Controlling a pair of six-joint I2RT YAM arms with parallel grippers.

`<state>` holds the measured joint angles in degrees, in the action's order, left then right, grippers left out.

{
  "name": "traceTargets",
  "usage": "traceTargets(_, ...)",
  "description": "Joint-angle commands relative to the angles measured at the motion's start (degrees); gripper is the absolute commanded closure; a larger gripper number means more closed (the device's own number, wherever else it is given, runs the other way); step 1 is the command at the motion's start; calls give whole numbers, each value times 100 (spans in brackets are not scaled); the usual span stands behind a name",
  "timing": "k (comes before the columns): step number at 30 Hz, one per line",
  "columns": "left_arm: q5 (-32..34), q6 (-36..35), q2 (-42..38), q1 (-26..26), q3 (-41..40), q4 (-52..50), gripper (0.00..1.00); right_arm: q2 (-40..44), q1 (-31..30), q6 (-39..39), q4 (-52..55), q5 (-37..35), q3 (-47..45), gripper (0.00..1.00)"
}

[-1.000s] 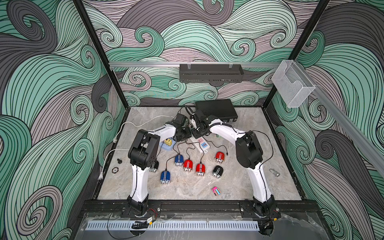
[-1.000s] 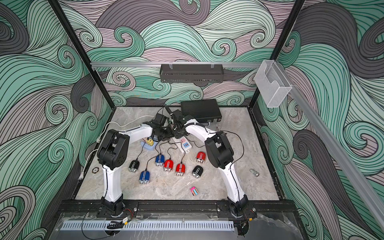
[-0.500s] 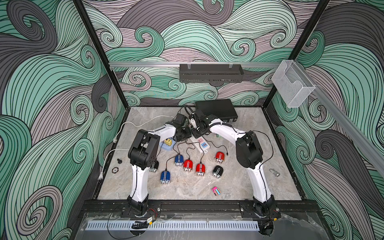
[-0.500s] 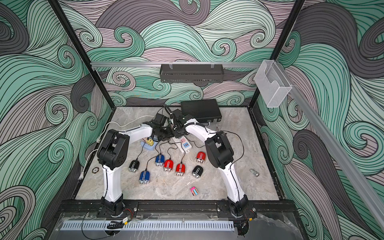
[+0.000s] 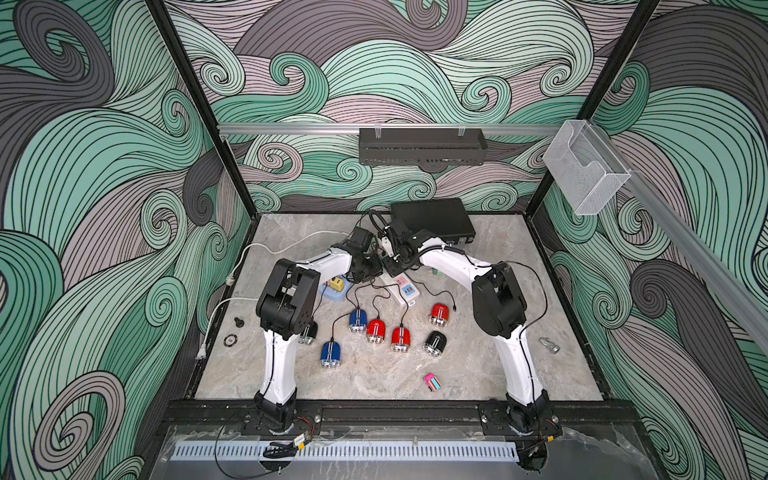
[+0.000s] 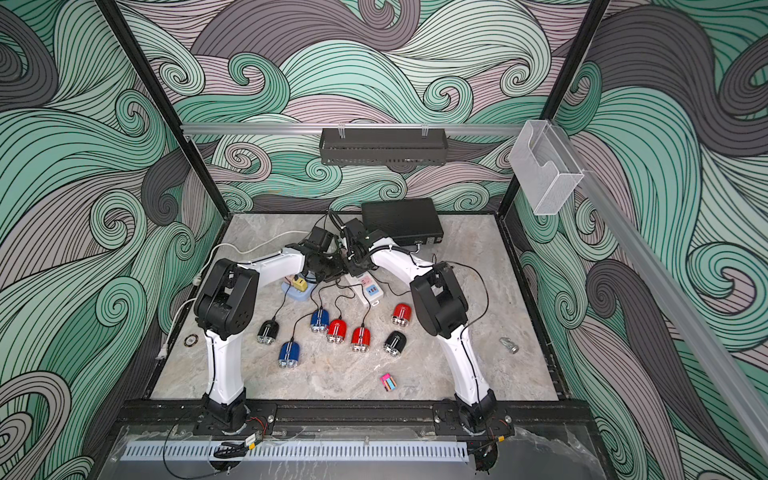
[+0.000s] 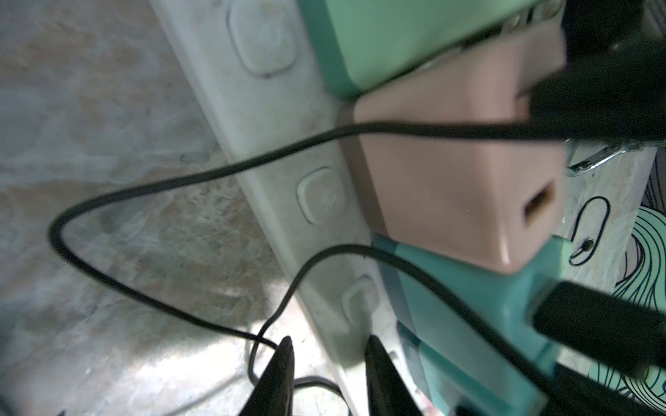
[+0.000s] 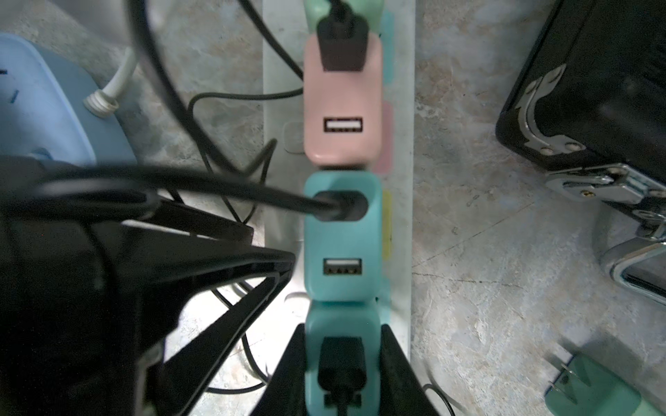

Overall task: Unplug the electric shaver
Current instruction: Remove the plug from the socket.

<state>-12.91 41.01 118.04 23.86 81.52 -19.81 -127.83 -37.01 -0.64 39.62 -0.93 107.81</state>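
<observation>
Right gripper [image 8: 342,360] clamped on a teal USB charger [image 8: 342,345] plugged into the white power strip [image 8: 400,216], mid-table toward the far side. Left gripper [image 7: 326,363] pinched nearly together, looks like it's straddling the strip's edge, blurry though. Pink charger [image 8: 342,108] two slots along. Shavers [image 5: 376,330] lined up nearer, cords [image 5: 376,303] trailing back to the strip.

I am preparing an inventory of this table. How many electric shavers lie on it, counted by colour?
Red shavers: 3
Blue shavers: 2
Black shavers: 2
Total: 7
</observation>
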Motion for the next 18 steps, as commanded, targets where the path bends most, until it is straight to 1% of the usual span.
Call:
traceTargets(1, 253, 29, 108, -39, -153, -563, 67, 254, 1, -1, -50, -46, -102, 77)
traceTargets(18, 341, -6, 126, -19, -197, -587, 68, 566, -24, -45, -40, -198, -146, 78)
